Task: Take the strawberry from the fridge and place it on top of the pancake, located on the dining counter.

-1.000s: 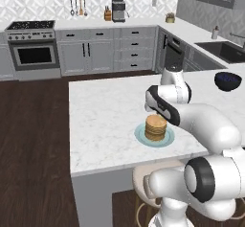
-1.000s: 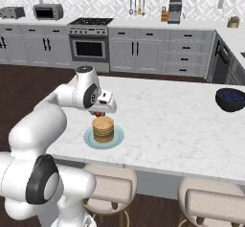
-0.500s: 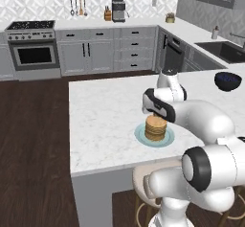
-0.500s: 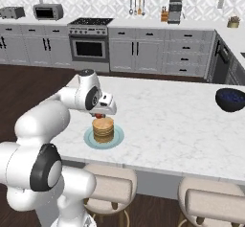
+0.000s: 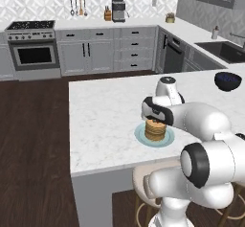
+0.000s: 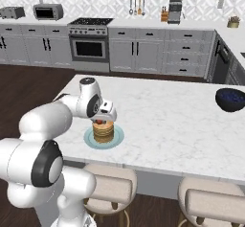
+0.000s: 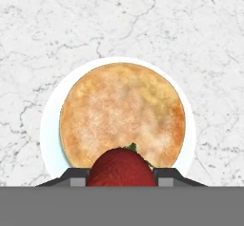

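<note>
On the left of the scene we have the stove and wall cabinets, well apart from the work. Moving right, the counter [image 5: 110, 125] carries the plate [image 5: 141, 136] with the pancake [image 5: 155, 131] stack on it, and our gripper [image 5: 153, 121] hangs directly over that stack. Far to the right sits the bowl [image 5: 228, 81], not involved.

Our gripper is closed on the strawberry [image 7: 121, 168]; in the hand view the red fruit sits between the two tips, leafy end toward the pancake. The strawberry lies above the stack, near the pancake's edge on the gripper's side rather than over its middle. From the right base view the strawberry [image 6: 99, 122] looks to be just above the top pancake [image 6: 103, 131]; we cannot tell whether it touches. The coming move, we judge, is a short straight descent and release, with perhaps a slight shift toward the stack's centre.

Against the earlier frames, the hand has sunk closer to the stack, and the plate and pancake have not moved.
</note>
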